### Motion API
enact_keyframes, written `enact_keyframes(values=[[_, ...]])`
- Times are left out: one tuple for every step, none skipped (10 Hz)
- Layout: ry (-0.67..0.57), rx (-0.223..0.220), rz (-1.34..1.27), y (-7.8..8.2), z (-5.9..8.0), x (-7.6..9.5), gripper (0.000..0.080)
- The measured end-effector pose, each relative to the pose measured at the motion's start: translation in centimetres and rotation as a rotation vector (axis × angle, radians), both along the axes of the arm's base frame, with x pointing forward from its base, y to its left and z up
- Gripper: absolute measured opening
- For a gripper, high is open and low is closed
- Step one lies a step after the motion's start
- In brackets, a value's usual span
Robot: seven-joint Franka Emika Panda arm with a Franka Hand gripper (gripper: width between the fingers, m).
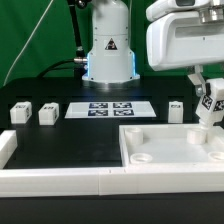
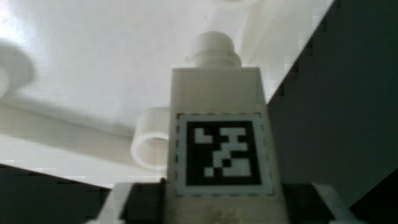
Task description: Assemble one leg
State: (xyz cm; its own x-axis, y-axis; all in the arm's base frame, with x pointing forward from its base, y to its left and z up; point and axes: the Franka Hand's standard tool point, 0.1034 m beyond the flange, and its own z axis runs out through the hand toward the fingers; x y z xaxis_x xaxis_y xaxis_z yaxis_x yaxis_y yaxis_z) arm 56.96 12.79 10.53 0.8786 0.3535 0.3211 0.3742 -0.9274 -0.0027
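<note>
Leg (image 1: 213,104) sits clamped upright in our closed gripper (image 1: 206,90), raised above the tray (image 1: 170,150) near the exterior view's right edge. We can barely see the fingers: the leg hides most of them. The wrist view is blurred, and the tray's sockets are cut off there.

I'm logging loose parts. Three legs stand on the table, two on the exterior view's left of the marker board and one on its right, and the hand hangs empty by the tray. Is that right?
Not quite: the hand is not empty. The wrist view shows it shut on a fourth leg, tag toward the camera. The rest of your statement stands.
</note>
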Motion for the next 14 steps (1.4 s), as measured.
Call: enact_keyframes(values=[[-0.012, -0.001, 0.004, -0.2, 0.3, 1.2, 0.0291], [-0.027, 0.001, 0.001, -0.5, 0.6, 2.1, 0.0291], [-0.022, 0.000, 0.004, -0.4, 0.3, 1.8, 0.0291], [-0.021, 0.000, 0.005, -0.4, 0.3, 1.8, 0.0291], [-0.021, 0.000, 0.005, -0.4, 0.3, 1.7, 0.0291], [-0.019, 0.000, 0.006, -0.3, 0.2, 1.8, 0.0291], [-0.018, 0.000, 0.010, -0.3, -0.2, 2.0, 0.0291], [-0.045, 0.000, 0.024, -0.5, -0.1, 2.9, 0.0291], [-0.030, -0.002, 0.022, -0.6, -0.1, 3.5, 0.0291], [-0.031, 0.000, 0.021, -0.4, 0.0, 4.4, 0.0291], [-0.035, 0.003, 0.020, -0.3, -0.1, 5.1, 0.0291], [-0.037, 0.004, 0.019, -0.3, -0.1, 5.4, 0.0291], [-0.036, 0.005, 0.018, -0.3, -0.2, 5.5, 0.0291], [-0.036, 0.005, 0.018, -0.3, -0.5, 5.4, 0.0291]])
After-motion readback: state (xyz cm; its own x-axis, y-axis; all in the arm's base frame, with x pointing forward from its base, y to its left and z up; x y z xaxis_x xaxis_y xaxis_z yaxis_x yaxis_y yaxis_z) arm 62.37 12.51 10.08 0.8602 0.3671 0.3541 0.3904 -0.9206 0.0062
